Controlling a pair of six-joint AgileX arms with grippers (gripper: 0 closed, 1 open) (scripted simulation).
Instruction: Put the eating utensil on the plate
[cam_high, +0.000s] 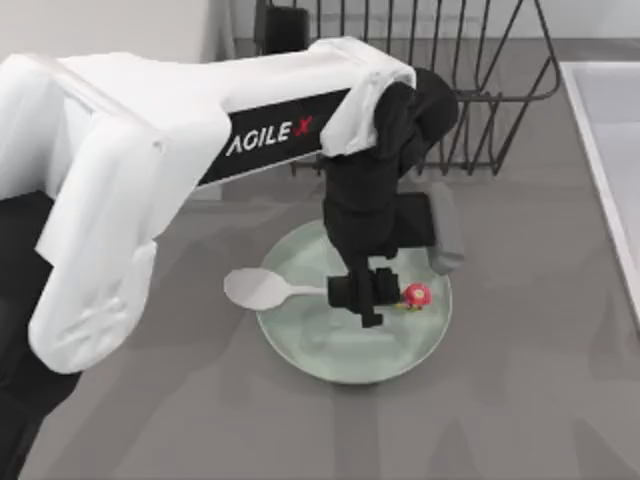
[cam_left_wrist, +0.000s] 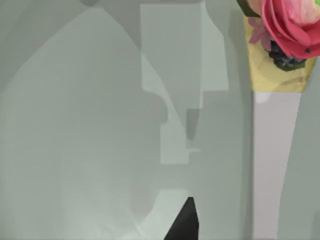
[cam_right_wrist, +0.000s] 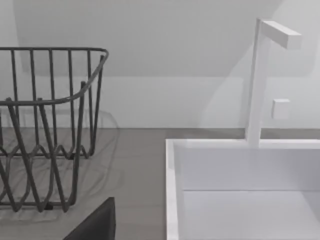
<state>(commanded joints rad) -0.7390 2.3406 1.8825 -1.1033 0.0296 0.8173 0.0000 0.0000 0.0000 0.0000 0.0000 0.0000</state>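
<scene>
The left gripper (cam_high: 369, 290), black and two-fingered at the end of the white AgileX arm, stands low over the round pale mint-green shallow plate (cam_high: 330, 355) near the middle of the grey table (cam_high: 520, 400). The gripper points straight down, with its fingers astride the slim handle of the white spoon (cam_high: 262, 289). Whether the fingers are pressed onto the handle or stand slightly apart from it cannot be told from above, as the gripper body covers that stretch of the handle.

The spoon lies flat across the plate. Its oval bowl projects past the plate rim on the side of the gripper toward the table's left; the small red ornament (cam_high: 416, 294) at the handle end sits just beside the gripper on the opposite side, inside the rim. The handle passes directly beneath the gripper.

In the left wrist view the plate surface (cam_left_wrist: 90, 150) is seen at close range, with the white handle (cam_left_wrist: 275, 165) running alongside and the red flower-like ornament (cam_left_wrist: 287, 25) at its end.

Behind the gripper, at the far edge of the table, stands a dark wire dish rack (cam_high: 470, 90). A white rectangular sink basin (cam_right_wrist: 240, 200) with a white square-section tap (cam_right_wrist: 260, 75) lies well apart at the table's right.
</scene>
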